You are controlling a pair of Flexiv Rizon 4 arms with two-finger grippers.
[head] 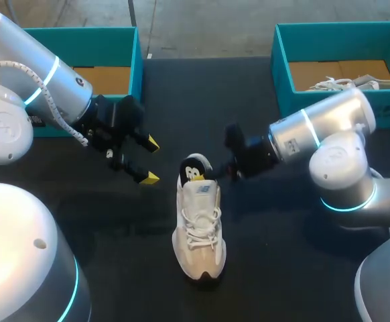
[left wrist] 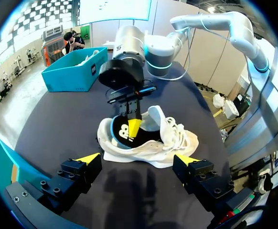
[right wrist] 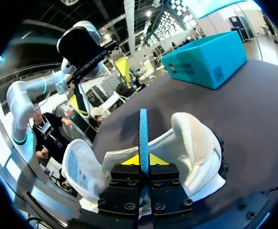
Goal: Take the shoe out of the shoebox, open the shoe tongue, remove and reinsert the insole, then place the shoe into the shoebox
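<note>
Between the fingers of the right pincer (right wrist: 141, 161), pressed together on it, the insole (right wrist: 143, 136) is pinched edge-up at the heel opening of the shoe (head: 198, 231). The shoe is laid on the surface (head: 282, 261), its long axis crosswise to that pincer. The left pincer (head: 152, 161) is held spread, the shoe ahead of it, untouched; the right arm is judged nearer.

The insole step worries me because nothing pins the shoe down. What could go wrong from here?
1. The right gripper is shut on the black, blue-edged insole while the white lace-up sneaker stands free on the black table; pulling could drag or tip the sneaker.
2. The left gripper hangs open beside the sneaker, touching nothing, so it gives no bracing.
3. The grip takes only the insole's edge, which might slip out.
</note>
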